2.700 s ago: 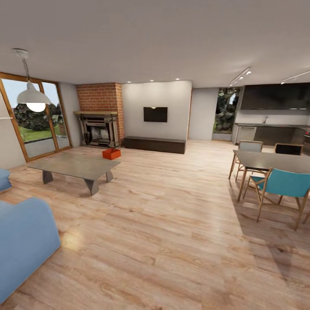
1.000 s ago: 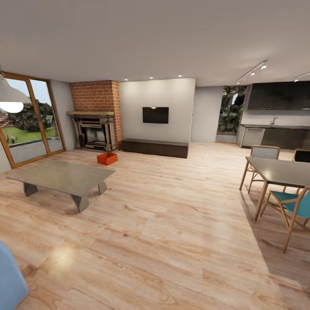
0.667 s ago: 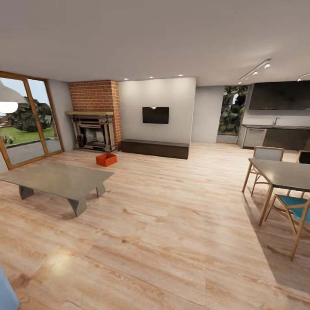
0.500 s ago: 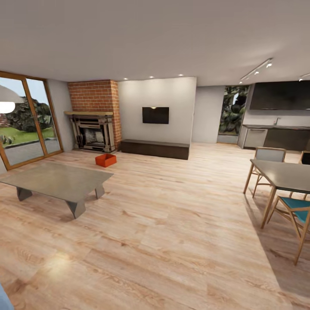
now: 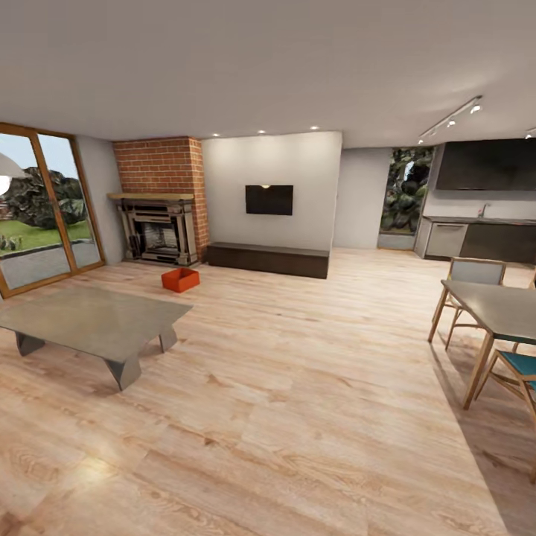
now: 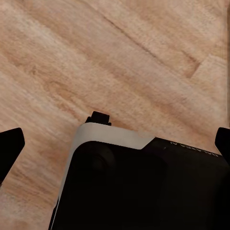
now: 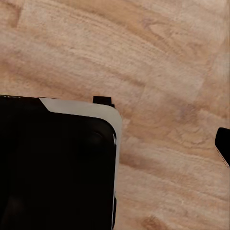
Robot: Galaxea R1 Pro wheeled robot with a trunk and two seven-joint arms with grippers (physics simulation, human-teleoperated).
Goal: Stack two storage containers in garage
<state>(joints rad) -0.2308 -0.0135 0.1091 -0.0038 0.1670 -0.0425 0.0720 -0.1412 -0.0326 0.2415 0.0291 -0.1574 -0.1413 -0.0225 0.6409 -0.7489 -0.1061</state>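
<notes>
1. Here we are in the living room, light wood-plank floor (image 5: pixel 298 387) running from the glass doors (image 5: pixel 37 208) on the left right across to the kitchen units (image 5: pixel 476 238) at the far right.
2. Far wall next — a white panel with a dark television (image 5: pixel 269 199) mounted on it, and a long low dark cabinet (image 5: pixel 268 259) sitting at its foot.
3. Just left of that, the brick fireplace (image 5: pixel 158 197) with its dark hearth surround.
4. Nearer in, on the left, the low grey coffee table (image 5: pixel 89 321) on angled legs.
5. On the right, a dining table (image 5: pixel 495 309) with wooden chairs; one chair seat (image 5: pixel 521 365) is teal.
6. And there it is — one storage container (image 5: pixel 180 279), red-orange, sitting on the wood floor in front of the fireplace's right-hand corner, past the far corner of the coffee table and well apart from it. Just one on show.
7. Down at the wrists: the left gripper (image 6: pixel 115 143) hangs over the planks above the robot's dark, white-edged base (image 6: pixel 143 187), black fingertips (image 6: pixel 9 146) spread wide at the picture's two edges, nothing between them.
8. The right gripper (image 7: pixel 115 143) also looks down on planks and base; one black fingertip (image 7: pixel 223 146) peeks in at the edge, so whether it is spread or closed I can't tell.
</notes>
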